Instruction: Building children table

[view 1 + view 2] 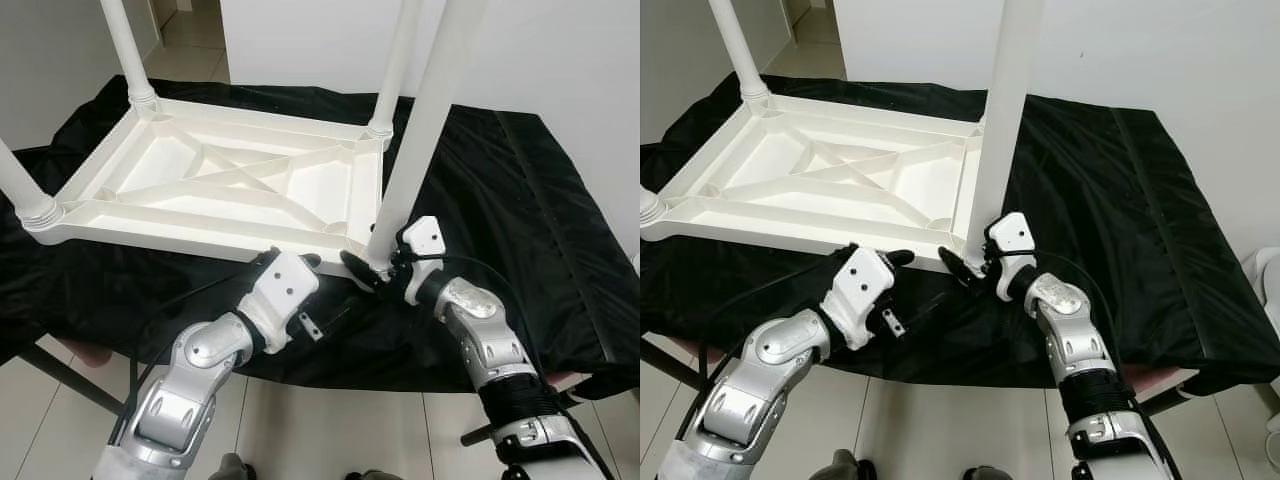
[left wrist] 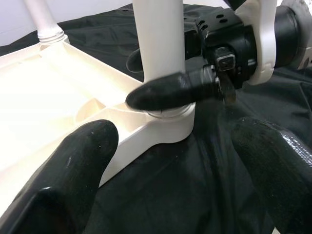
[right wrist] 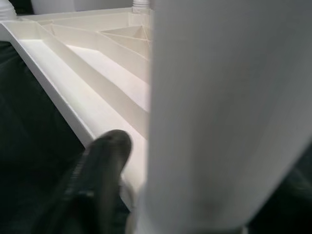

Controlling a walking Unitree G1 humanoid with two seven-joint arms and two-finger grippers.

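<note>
A white plastic children's table (image 1: pixel 220 190) lies upside down on a black cloth, with its legs pointing up. At the base of the near right leg (image 1: pixel 425 130), where it meets the corner socket, my right gripper (image 1: pixel 375 268) is open around the leg. One finger crosses in front of the leg (image 2: pixel 158 48) and the other sits behind it. My left gripper (image 1: pixel 292 256) is open just left of that corner, at the tabletop's near rim. Its two fingers (image 2: pixel 63 180) are spread wide and hold nothing.
Three other legs stand up: far left (image 1: pixel 125 50), far right (image 1: pixel 395 60) and near left (image 1: pixel 20 185). The black cloth (image 1: pixel 520 220) drapes over the work table's front edge. Tiled floor lies below, and a white wall is close behind.
</note>
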